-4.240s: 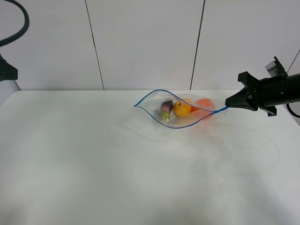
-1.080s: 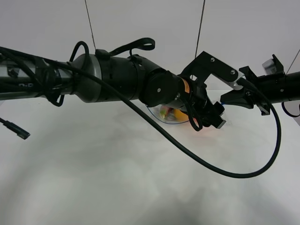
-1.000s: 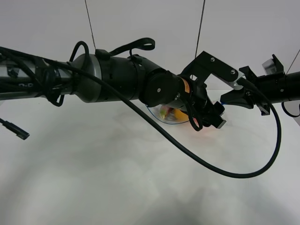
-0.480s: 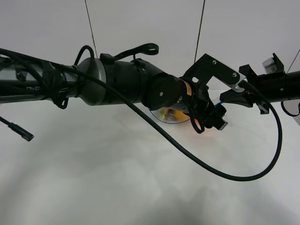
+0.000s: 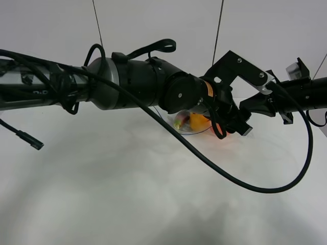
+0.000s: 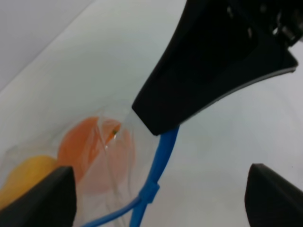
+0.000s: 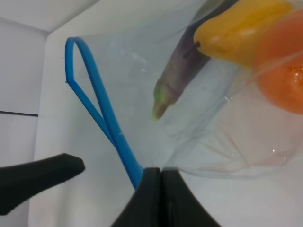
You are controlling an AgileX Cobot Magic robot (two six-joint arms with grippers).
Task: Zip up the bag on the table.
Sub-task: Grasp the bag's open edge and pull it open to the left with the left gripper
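Observation:
The clear bag (image 5: 185,124) lies on the white table (image 5: 127,194) at the far middle, mostly hidden behind my left arm. A purple eggplant (image 7: 184,71), a yellow pear (image 7: 241,28) and an orange (image 7: 284,80) show through it. Its blue zipper strip (image 7: 94,94) gapes in a loop. My right gripper (image 7: 152,171) is shut on the strip's end (image 6: 163,151). My left gripper (image 6: 156,198) stands open with its fingers on either side of the strip, just beside the right gripper's tip (image 6: 156,120). In the high view the left gripper (image 5: 236,122) hangs over the bag's right end.
My left arm (image 5: 133,87) stretches across the table from the left, and its black cable (image 5: 245,190) loops low over the tabletop on the right. A loose cable end (image 5: 30,140) dangles at the left. A pale panelled wall stands behind.
My left arm has come in across the table from the left and over the bag. In the last second it edged right, closer to the right gripper. The right gripper has kept its hold.

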